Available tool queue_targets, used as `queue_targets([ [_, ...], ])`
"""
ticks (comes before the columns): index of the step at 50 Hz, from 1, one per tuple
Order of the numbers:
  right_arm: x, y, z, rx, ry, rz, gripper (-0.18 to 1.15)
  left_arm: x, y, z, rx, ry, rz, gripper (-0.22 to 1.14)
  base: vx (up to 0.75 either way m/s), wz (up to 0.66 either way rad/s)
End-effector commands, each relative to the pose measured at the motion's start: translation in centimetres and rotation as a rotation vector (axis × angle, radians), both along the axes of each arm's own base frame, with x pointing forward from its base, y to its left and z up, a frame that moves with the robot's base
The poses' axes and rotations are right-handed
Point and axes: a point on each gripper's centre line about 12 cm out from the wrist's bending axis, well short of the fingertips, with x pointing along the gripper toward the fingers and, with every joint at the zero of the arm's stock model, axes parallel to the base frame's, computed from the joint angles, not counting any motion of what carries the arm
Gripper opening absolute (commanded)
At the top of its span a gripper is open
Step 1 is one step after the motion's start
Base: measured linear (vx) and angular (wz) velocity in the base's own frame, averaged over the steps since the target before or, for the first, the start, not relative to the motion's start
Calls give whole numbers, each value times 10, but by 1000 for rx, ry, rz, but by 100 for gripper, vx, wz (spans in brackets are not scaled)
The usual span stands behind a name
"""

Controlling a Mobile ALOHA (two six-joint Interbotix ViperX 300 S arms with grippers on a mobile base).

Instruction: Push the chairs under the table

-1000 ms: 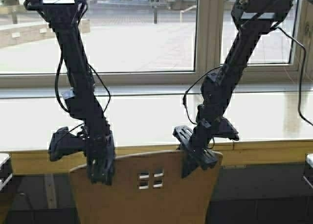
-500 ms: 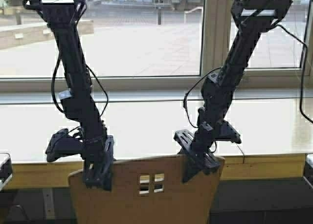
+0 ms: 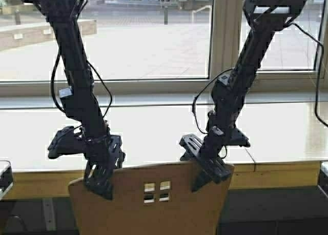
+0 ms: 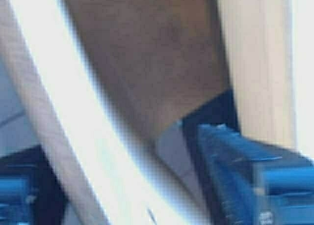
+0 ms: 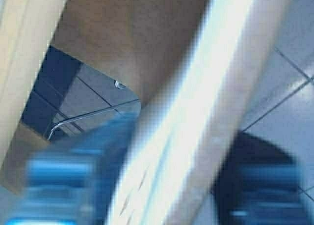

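One chair [image 3: 148, 204] is being let go: its tan backrest, with four square cutouts, stands just before the yellowish front edge of the table [image 3: 287, 171], top rim level with that edge. I judge the release is under way and not finished, since the grippers are still around the rim. The left gripper [image 3: 100, 186] straddles the rim at the backrest's left top corner; the right gripper [image 3: 205, 179] straddles it at the right top corner. Both wrist views show a finger on each side of the rim, but I read both as opening to release the chair. Next move: lift both open grippers up off the backrest.
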Motion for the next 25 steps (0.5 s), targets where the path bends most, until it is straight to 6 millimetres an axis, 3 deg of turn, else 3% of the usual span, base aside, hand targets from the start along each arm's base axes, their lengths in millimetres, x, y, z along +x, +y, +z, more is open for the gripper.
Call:
queue_targets([
  [1, 26, 4, 48, 10, -117, -19, 95, 21, -1, 34, -31, -66, 9, 102, -1, -1],
  [7, 27, 2, 70, 2, -155, -32, 94, 19, -2, 50, -50, -59, 1, 102, 0, 0],
  [12, 23, -1, 90, 1, -170, -38, 94, 14, -2, 75, -66, -69, -9, 102, 0, 0],
  [25, -11, -32, 156, -100, -281, -52, 94, -27, 16, 137, -18, -88, -109, 102, 0, 0],
])
